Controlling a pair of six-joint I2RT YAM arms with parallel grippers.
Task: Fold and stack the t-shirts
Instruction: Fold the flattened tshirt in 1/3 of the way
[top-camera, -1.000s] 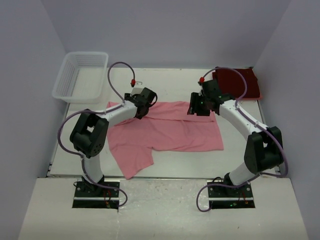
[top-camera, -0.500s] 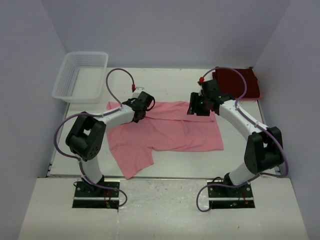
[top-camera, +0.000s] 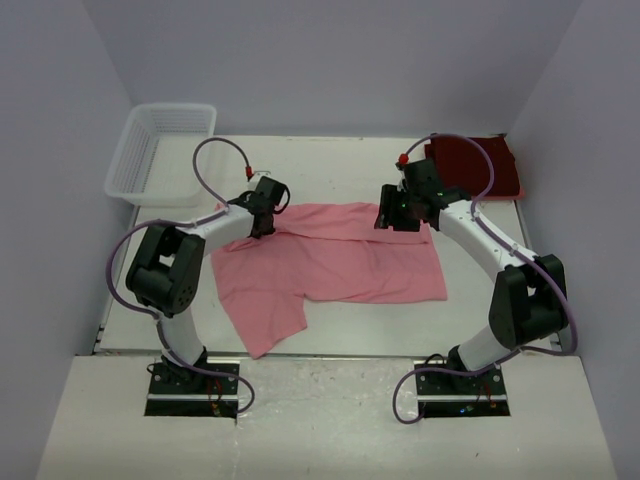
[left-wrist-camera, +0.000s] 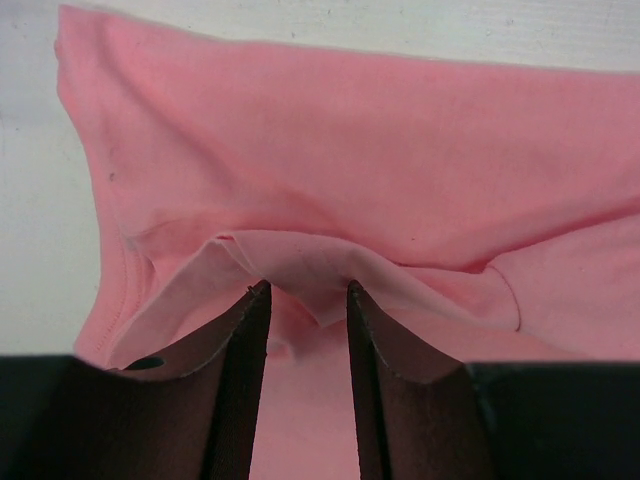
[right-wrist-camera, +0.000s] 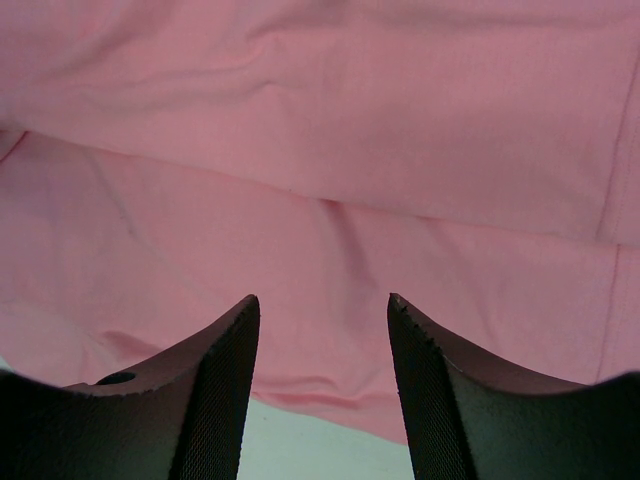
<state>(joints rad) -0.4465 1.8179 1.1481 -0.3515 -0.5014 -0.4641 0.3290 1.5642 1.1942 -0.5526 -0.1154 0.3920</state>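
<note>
One basket (top-camera: 128, 165), two t-shirts: maroon t-shirt (top-camera: 480, 165) cornered far-right, pink t-shirt (top-camera: 330, 262) mid-table. And left gripper (left-wrist-camera: 305, 290) is part open at a ridge short of its far edge, right gripper (right-wrist-camera: 322, 300) gapes open.

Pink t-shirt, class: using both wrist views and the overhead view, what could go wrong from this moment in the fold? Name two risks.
1. The left gripper has only a thin ridge of the pink t-shirt at its fingertips; that could slip out on a lift.
2. The right gripper stands open over flat cloth, holding nothing; if the left pulls alone, the shirt would probably drag and bunch unevenly.
</note>
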